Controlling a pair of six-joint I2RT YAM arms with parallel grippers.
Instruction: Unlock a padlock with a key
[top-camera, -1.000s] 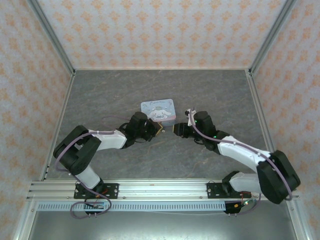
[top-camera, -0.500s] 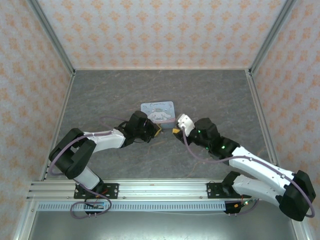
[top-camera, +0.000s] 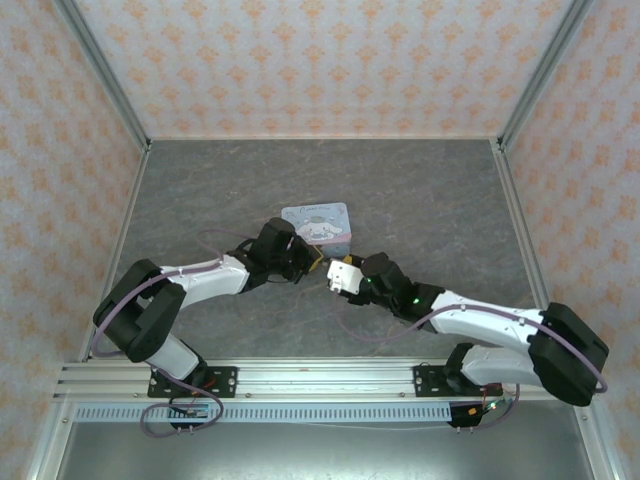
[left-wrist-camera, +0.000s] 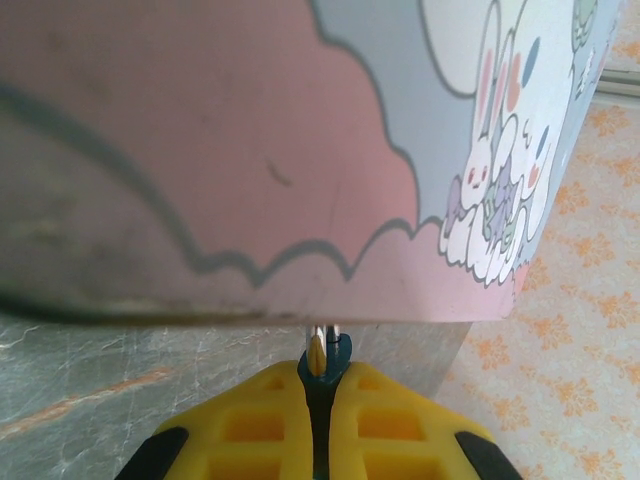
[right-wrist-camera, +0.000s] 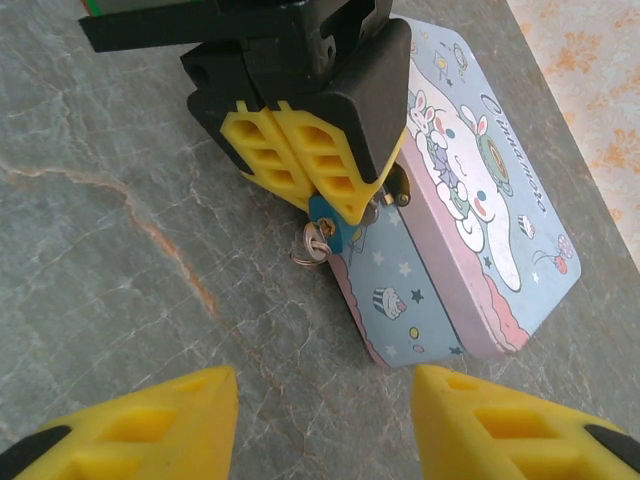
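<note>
My left gripper (right-wrist-camera: 305, 195) is shut on the padlock (right-wrist-camera: 326, 231), a tiny teal-blue lock with a brassy bit that pokes out past the yellow fingertips. A small silver ring (right-wrist-camera: 311, 247) hangs from its end; I cannot make out a key blade. In the left wrist view the padlock (left-wrist-camera: 336, 353) sits in the shut left gripper (left-wrist-camera: 322, 392), right against the tin's pink side. My right gripper (right-wrist-camera: 325, 430) is open and empty, low over the table, pointing at the padlock from a short distance. From above, the right gripper (top-camera: 332, 272) nearly meets the left gripper (top-camera: 312, 262).
The pastel blue-and-pink square tin (right-wrist-camera: 480, 220) with a cartoon dog lies flat on the grey stone-pattern table (top-camera: 200, 200), touching the left fingertips; from above the tin (top-camera: 318, 220) is just behind both grippers. Patterned walls (top-camera: 320, 60) enclose the table.
The right arm has swung left and forward, bringing its open gripper close to the left gripper. The left arm has stayed almost still beside the tin.
</note>
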